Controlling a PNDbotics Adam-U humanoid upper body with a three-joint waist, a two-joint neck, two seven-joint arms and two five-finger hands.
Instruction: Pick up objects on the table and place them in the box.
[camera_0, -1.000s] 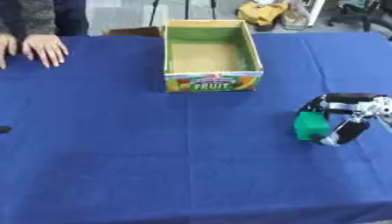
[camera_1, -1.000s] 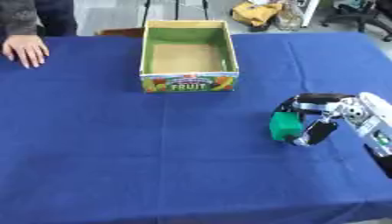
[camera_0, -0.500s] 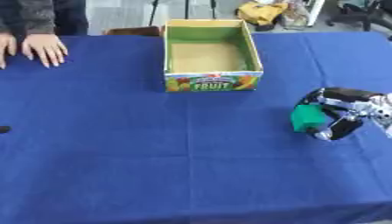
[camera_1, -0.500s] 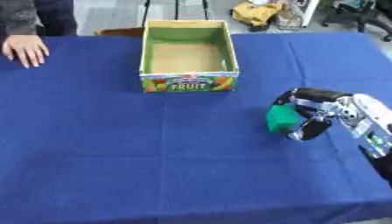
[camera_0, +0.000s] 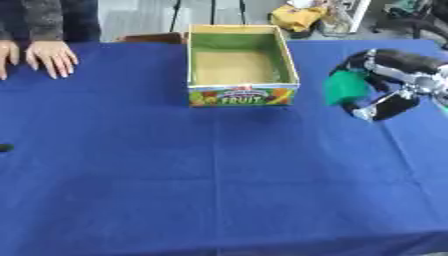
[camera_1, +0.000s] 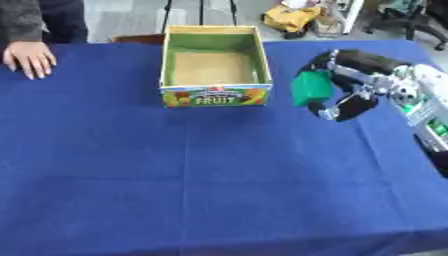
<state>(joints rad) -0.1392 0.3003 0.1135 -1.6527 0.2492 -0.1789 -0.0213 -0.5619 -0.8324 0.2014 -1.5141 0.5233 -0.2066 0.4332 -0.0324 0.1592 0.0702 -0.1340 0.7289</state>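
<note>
Green block-shaped object (camera_1: 311, 88) clasped in right hand (camera_1: 354, 92).

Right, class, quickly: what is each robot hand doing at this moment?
Left hand: not in view.
Right hand: shut on the green object, held above the table to the right of the fruit box.

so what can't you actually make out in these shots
- Green object, both views: the right robot hand curls round it, hiding its far side; what it is stays unclear.
- Small dark thing, left eye view: cut off by the left edge, too small to identify.
- Left robot hand: in neither view.
- Box: its near inner wall is hidden by its own front panel.
</note>
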